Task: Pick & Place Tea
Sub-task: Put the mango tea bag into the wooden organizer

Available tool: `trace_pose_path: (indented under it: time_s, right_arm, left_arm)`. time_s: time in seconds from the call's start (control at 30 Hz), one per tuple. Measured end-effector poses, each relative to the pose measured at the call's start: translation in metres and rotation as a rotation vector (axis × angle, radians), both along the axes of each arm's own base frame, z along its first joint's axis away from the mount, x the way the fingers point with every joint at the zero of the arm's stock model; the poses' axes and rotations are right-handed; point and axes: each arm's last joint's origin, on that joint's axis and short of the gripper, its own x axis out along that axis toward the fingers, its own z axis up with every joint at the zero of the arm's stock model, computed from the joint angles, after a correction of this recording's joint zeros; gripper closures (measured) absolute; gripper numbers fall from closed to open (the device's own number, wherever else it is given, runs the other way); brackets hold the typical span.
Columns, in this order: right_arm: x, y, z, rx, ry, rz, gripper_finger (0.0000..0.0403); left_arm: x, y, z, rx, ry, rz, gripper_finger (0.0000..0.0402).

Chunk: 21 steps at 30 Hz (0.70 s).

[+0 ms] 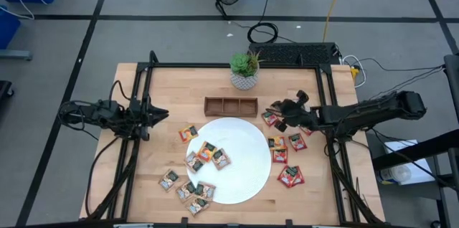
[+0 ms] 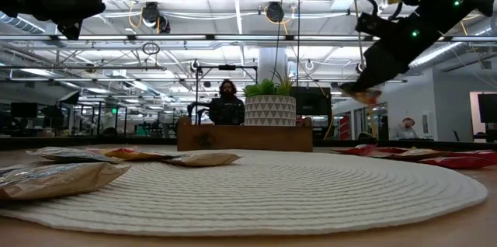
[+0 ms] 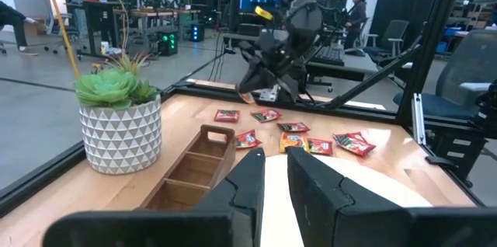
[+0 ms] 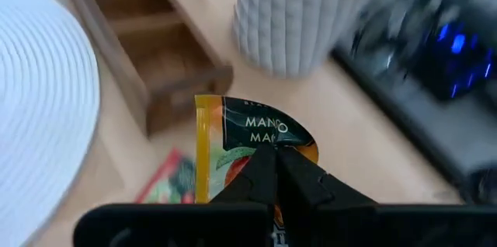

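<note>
The right claw hung above the counter just beyond the right end of the wooden tray, its fingers clenched on an orange tea sachet with dark green print, which the right wrist view showed pinched at its lower edge and lifted clear of the wood. In the low view that sachet sat at the claw's tip, well above the counter. A red sachet lay on the counter below it, beside the tray. Other red sachets lay scattered to the right of the white plate, near the right claw. More sachets rested on the left part of the plate, and a further cluster lay at its lower left edge, some on the bare counter. A potted succulent stood behind the tray. The left claw waited over the left side of the counter, its fingers slightly released with a narrow gap between them, grasping nothing.
</note>
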Motion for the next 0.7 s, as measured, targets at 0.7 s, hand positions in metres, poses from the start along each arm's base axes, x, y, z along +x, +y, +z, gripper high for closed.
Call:
trace_pose_path:
  time_s: [0.7]
  right_arm:
    - [0.016, 0.007, -0.029, -0.321, -0.360, 0.409, 0.0403]
  left_arm:
    - [-0.001, 0.003, 0.013, -0.046, -0.136, 0.106, 0.0339]
